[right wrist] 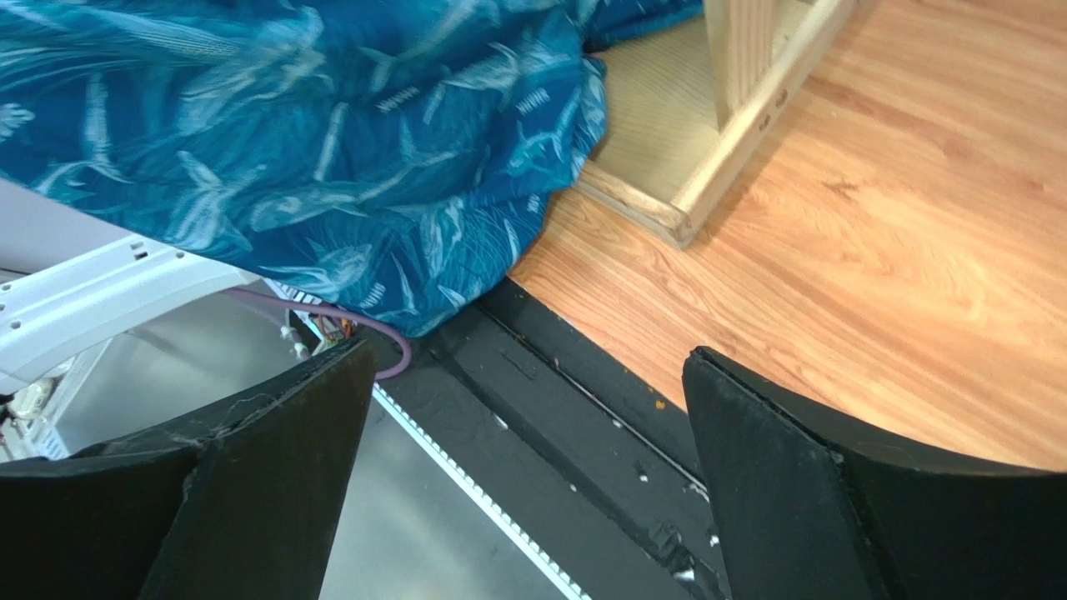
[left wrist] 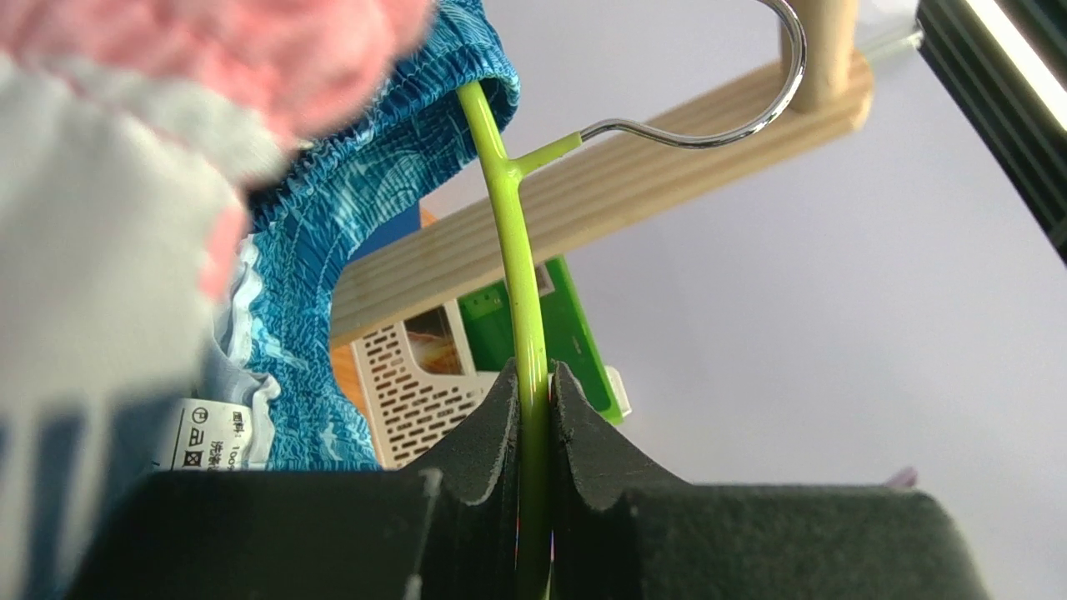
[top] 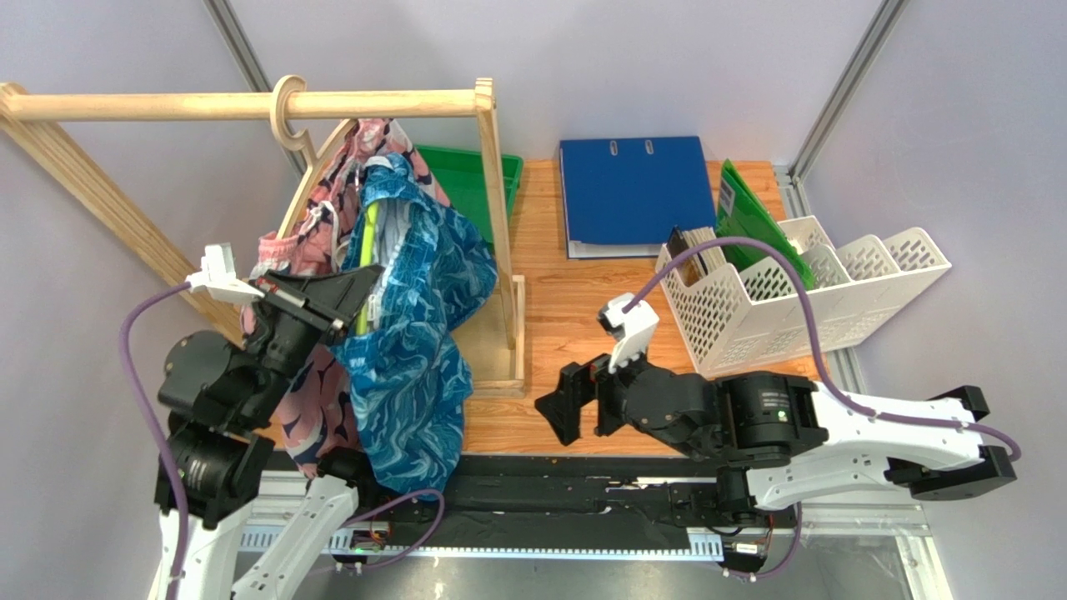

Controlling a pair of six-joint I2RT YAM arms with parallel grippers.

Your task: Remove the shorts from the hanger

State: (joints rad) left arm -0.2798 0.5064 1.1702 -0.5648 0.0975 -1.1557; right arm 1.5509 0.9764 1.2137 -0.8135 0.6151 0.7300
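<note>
Blue-teal shorts (top: pixel 420 338) hang in a bunched drape from a green hanger (left wrist: pixel 520 288), the elastic waistband looped over its upper arm and the legs dropping to the near edge of the table (top: pixel 589 313). Pink shorts (top: pixel 301 419) hang just beside them on the left, touching. They do not share the same hanger. The hanger's wire hook is free of the wooden rack (top: pixel 376 104). Handling judgement: thin swim fabric, so light, limp and fairly slick. It will slide off a smooth plastic arm readily, but it gives no stiffness to push against and may slip out of a shallow pinch. The gathered waistband is the thickest, least slippery part, and I judge it the best place to take hold; a loose leg hem is the easier reach but would stretch before anything moves. Left tool (left wrist: pixel 535 375) is pressed together on the hanger's lower shaft, pinching it between both pads, which steadies it. Right tool (right wrist: pixel 526 363) is spread wide and holds nothing, well above the near table edge, near the blue-teal fabric but not touching it. Risk as I see it: pulling sideways could twist the hanger in the left tool.
</note>
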